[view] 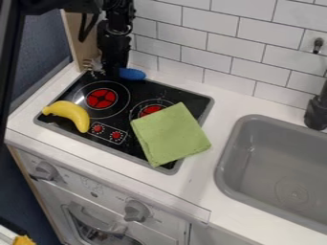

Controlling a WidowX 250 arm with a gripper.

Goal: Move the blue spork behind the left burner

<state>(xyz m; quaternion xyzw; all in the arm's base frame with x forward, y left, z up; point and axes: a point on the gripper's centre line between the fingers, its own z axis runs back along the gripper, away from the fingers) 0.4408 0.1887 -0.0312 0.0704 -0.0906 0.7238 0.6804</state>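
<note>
Yellow item [24,240]: 7 o'clock, cut off by the edge.
Banana [69,113]: 9 o'clock, on the stovetop's [133,149] left side.
Oven [159,232]: 7 o'clock; contents behind its window too blurred to name.
Gripper [114,72]: 11 o'clock; apart or together, cannot tell.
Blue spork [132,73]: 11 o'clock, partly hidden; 1 o'clock from the left burner [101,98].
Green cloth [170,135]: centre, partly over the right burner [151,109].
Sink [256,162]: 4 o'clock, drain [292,191] inside.

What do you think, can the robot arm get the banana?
Probably yes. Nothing covers the banana, and the green cloth lies off to one side. The gripper is at the back, right by the blue spork, so it would have to come forward first.
</note>
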